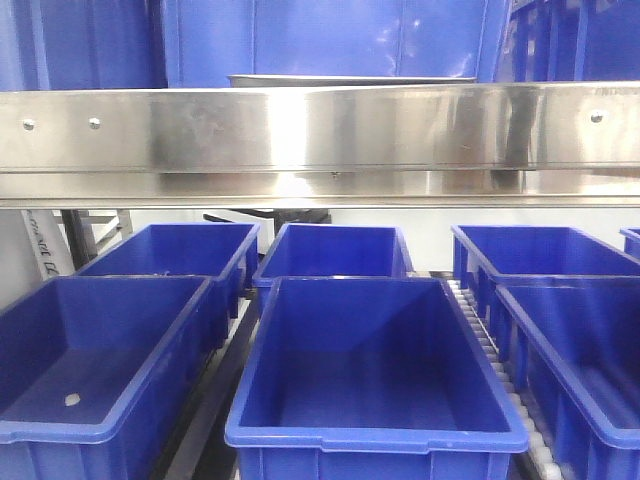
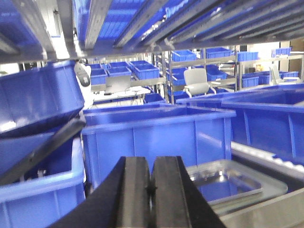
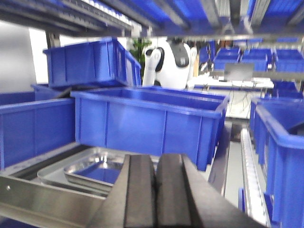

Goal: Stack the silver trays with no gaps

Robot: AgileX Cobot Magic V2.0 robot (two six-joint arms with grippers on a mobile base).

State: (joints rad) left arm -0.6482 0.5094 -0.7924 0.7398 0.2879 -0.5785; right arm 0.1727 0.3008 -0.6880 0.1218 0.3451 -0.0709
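Left gripper (image 2: 151,166) and right gripper (image 3: 155,164) are both pressing their jaws together, gripping nothing; silver trays (image 3: 90,167) are lying flat, openings up, front edge paralleling the steel rail (image 1: 320,130).

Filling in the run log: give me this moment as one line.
left end effector: shut, empty | right end effector: shut, empty | silver trays: beyond steel rail, ungrasped

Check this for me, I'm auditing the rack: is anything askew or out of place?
Yes. In the left wrist view, a deep blue plastic bin leans tilted on the bin below, unlike its level neighbours. A small pale scrap lies in the front-left bin.
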